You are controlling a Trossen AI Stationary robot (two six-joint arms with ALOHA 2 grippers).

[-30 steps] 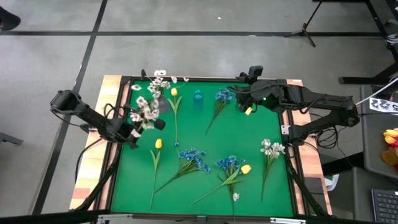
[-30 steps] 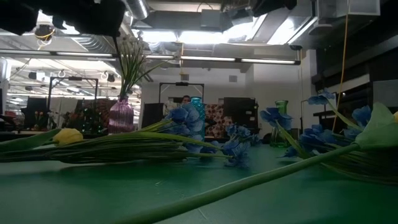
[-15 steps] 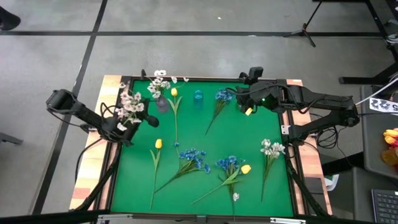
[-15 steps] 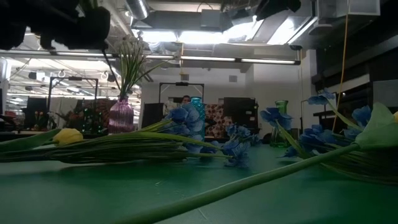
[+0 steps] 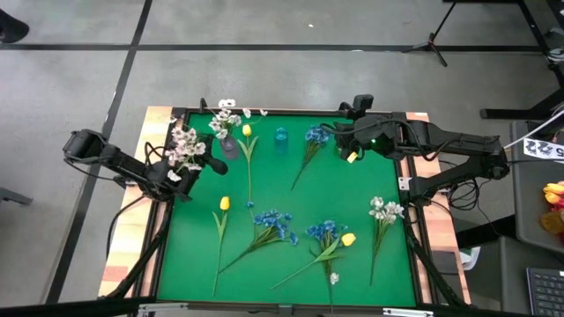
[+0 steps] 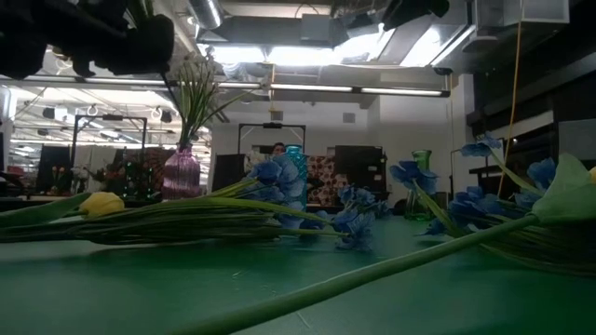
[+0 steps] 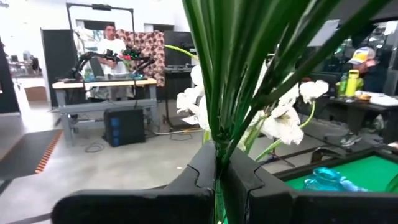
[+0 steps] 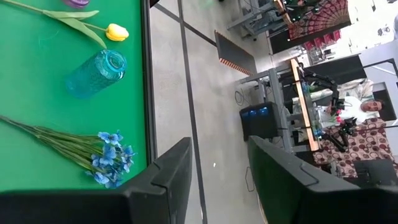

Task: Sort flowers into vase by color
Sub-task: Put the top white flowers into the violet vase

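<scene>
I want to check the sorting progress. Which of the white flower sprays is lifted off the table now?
The white spray by the table's left edge: the left gripper is shut on its stalks. The other white spray lies flat near the right edge.

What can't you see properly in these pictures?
- Left tool, left wrist view: shut on the white flower spray; the stalk ends are cut off by the picture's edge.
- Purple vase, high view: white blossoms cover its mouth.
- Green vase, low view: blue flowers hide its base.
- Small thing by the blue-and-yellow bunch, high view: too small to name.
</scene>
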